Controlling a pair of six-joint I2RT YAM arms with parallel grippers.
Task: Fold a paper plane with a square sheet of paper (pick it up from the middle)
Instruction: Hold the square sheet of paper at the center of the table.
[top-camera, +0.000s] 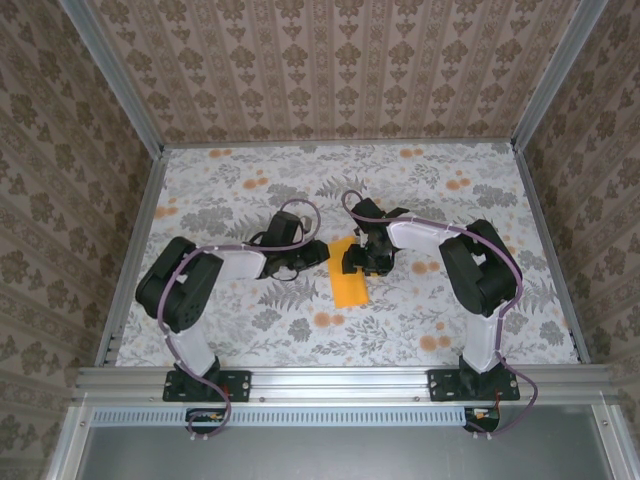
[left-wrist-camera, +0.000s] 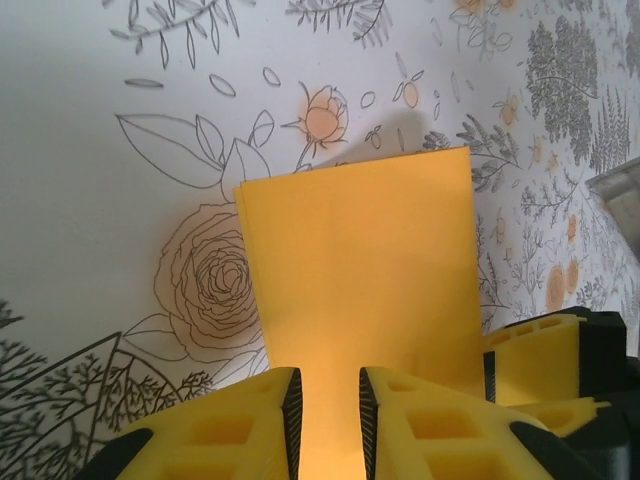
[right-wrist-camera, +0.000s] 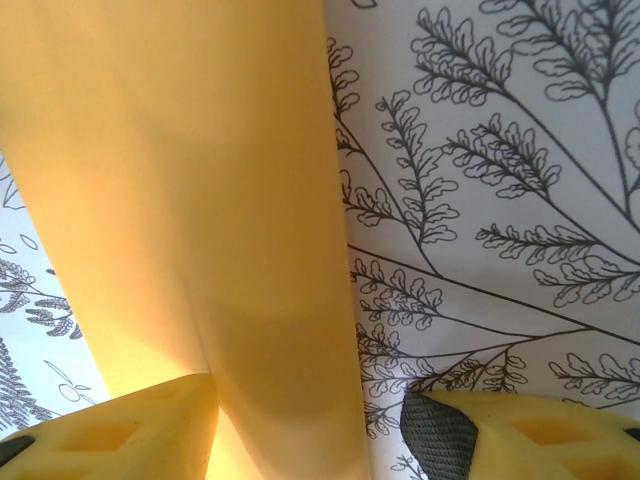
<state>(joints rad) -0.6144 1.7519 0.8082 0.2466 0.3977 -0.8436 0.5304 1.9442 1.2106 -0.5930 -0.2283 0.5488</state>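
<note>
Currently at middle of table (top-camera: 220, 330), well clear of every edge: folded paper (top-camera: 350, 288), between both grippers. Jaws of left gripper (left-wrist-camera: 328, 420) slit-open astride paper's edge, no pinch evident. Jaws of right gripper (right-wrist-camera: 310, 440) wide, released, curved paper passing between. Could shear layers apart if pinched off-centre; could skew crease; could let fold spring back if left unpressed; could skate paper across table.

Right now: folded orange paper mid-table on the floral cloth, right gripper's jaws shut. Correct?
Not the jaws. The right gripper is open, its fingers wide apart with the paper running between them, as the right wrist view shows. The rest holds: folded orange paper, mid-table, on the floral cloth.
</note>
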